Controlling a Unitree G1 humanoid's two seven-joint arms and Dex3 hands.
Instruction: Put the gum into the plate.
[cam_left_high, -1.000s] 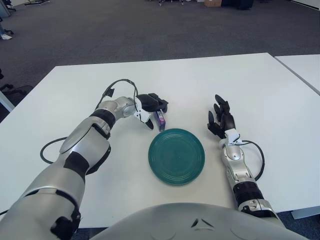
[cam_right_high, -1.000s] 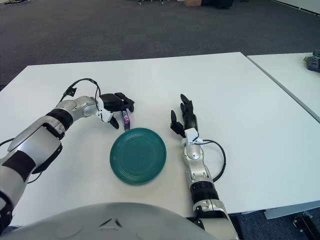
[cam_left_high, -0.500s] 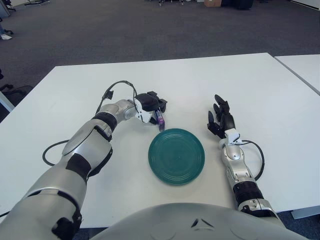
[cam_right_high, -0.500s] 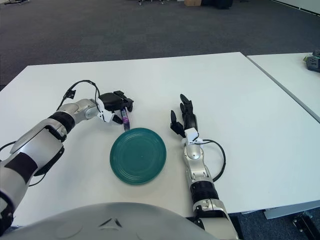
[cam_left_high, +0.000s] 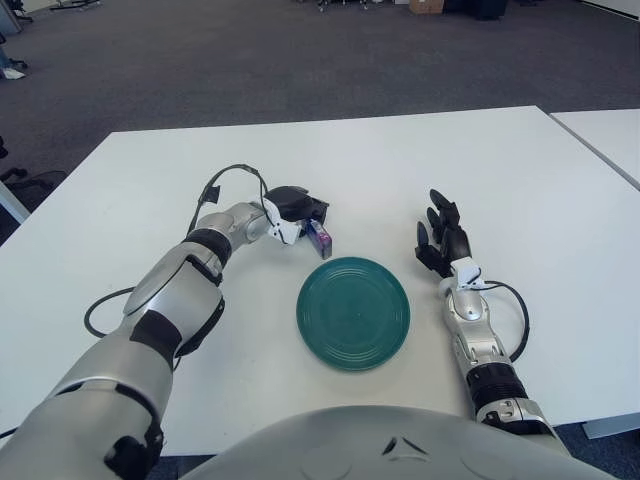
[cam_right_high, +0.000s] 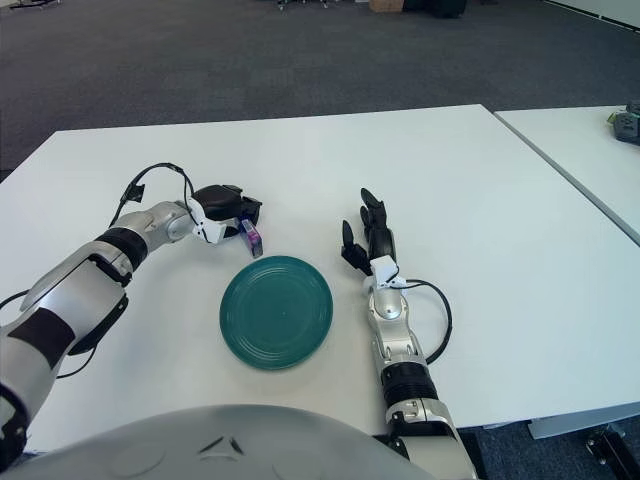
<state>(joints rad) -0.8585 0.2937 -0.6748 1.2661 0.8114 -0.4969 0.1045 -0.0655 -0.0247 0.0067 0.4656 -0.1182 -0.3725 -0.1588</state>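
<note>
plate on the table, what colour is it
The plate is plain dark teal green, no pattern; the left eye view shows it best.

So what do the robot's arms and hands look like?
Both arms are shiny silver with black bands at the joints. The left hand has a black top, white parts underneath and dark fingers; the right hand has black fingers and a white wrist piece. A thin black cable loops out beside each forearm.

Left robot hand (cam_left_high: 298, 213) curled, arm extended; right robot hand (cam_left_high: 441, 238) fingers spread.
</note>
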